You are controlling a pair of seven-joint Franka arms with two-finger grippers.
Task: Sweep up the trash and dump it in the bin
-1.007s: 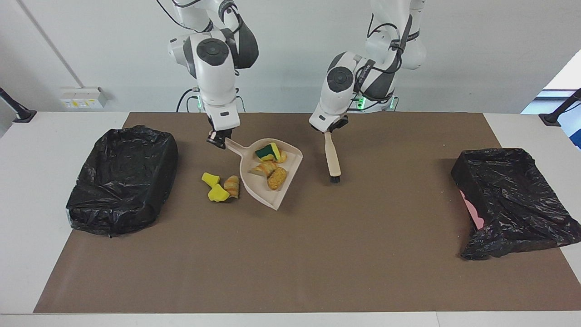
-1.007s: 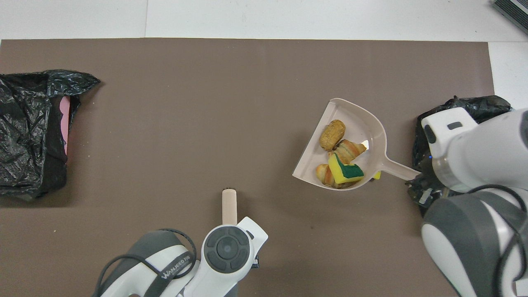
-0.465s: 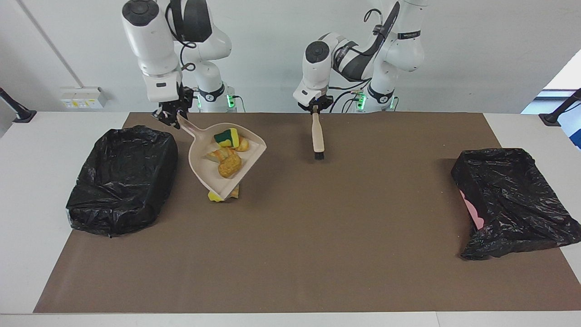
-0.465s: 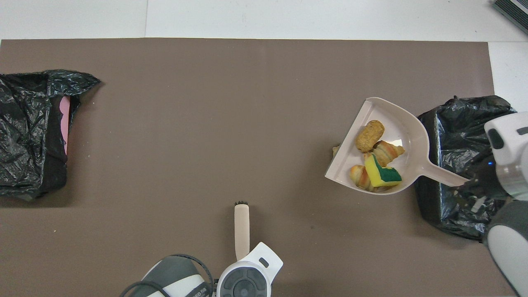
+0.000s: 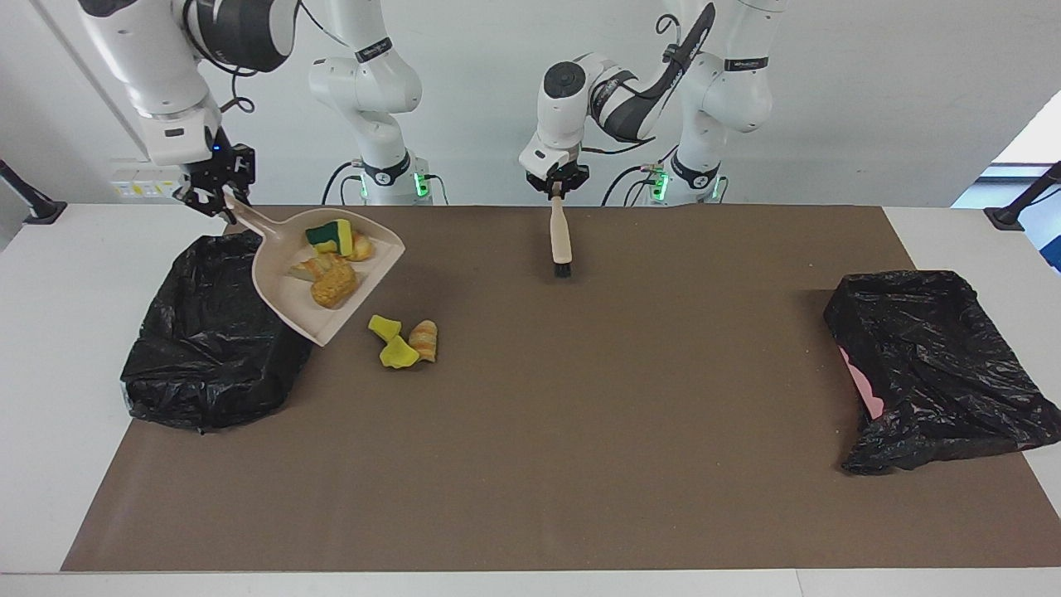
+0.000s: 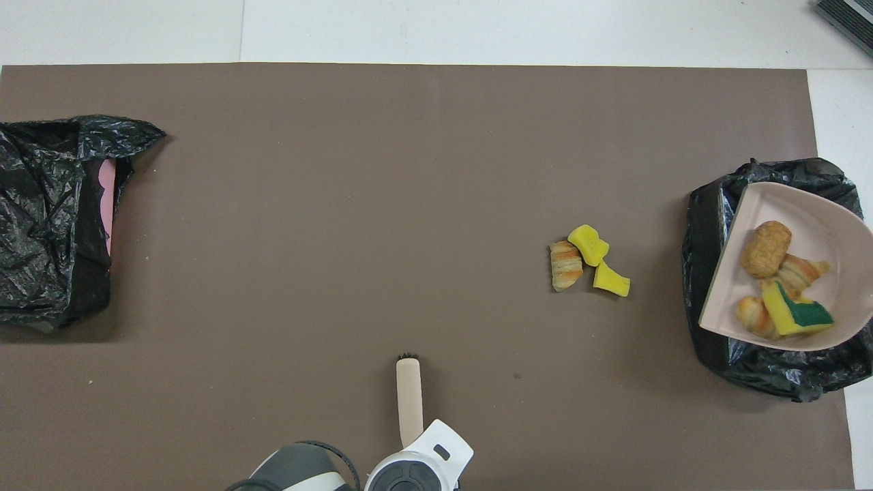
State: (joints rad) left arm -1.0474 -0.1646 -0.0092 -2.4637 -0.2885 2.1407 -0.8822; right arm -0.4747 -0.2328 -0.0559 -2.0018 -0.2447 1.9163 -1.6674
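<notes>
The right gripper, clenched on the handle of the beige dustpan, holds the loaded pan in the air over the black-lined bin at the right arm's end of the counter, the pan's open lip sloping down and away from the gripper. Four sponge chunks ride in the pan just below the gripper's grip: a yellow-and-green piece, two orange-and-cream striped ones and a browner lump, all bunched mid-pan, toward the open lip. The overhead view puts the pan squarely above the bin's mouth. The step in hand looks to be the dump of a first load, with the pan brought over the bin but not yet tipped enough to shed anything. The next move would call for the gripper to roll its wrist so the lip drops steeply into the liner and the chunks slide out, keeping the lip inside the bin's rim. Three loose chunks, two yellow and one striped, lie on the brown mat beside the bin, unswept, so a second pass seems needed. The left gripper hangs above the mat's edge on the robot's side, clamped on the top of a hand brush that points bristles down, waiting. A second black-lined bin sits unused at the left arm's end.
</notes>
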